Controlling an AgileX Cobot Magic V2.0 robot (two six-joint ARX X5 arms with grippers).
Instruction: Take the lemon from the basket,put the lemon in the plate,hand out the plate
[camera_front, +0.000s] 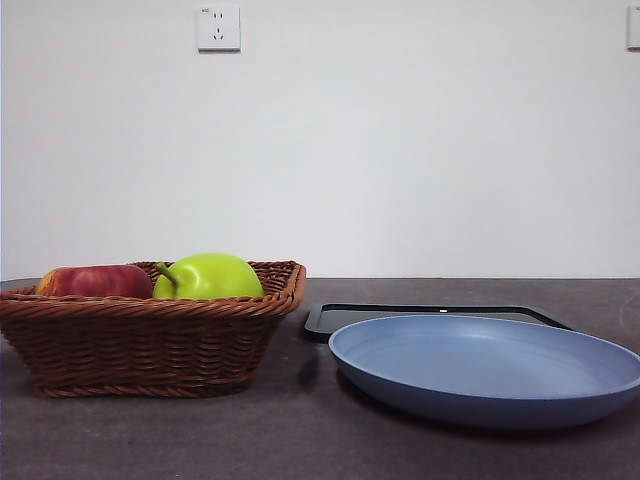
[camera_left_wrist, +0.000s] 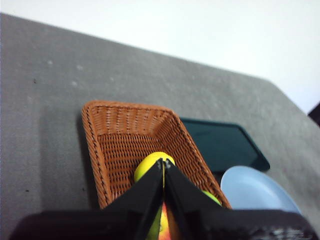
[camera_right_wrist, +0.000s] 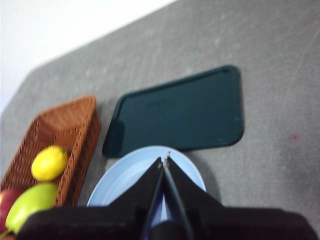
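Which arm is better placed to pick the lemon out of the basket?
Left. The left gripper points forward toward the lemon in the basket; the right gripper points forward toward the plate.

Your front view sits low, near table height, and looks level across to a white wall, so the basket (camera_front: 150, 325) and the plate (camera_front: 485, 370) stand close and large. Your left wrist view looks forward and down at the basket (camera_left_wrist: 145, 150), its own closed jaws across the lemon (camera_left_wrist: 150, 165). Your right wrist view looks forward and down at the plate (camera_right_wrist: 130, 175). All 3 views share the basket, the plate and the black tray (camera_right_wrist: 175, 112).
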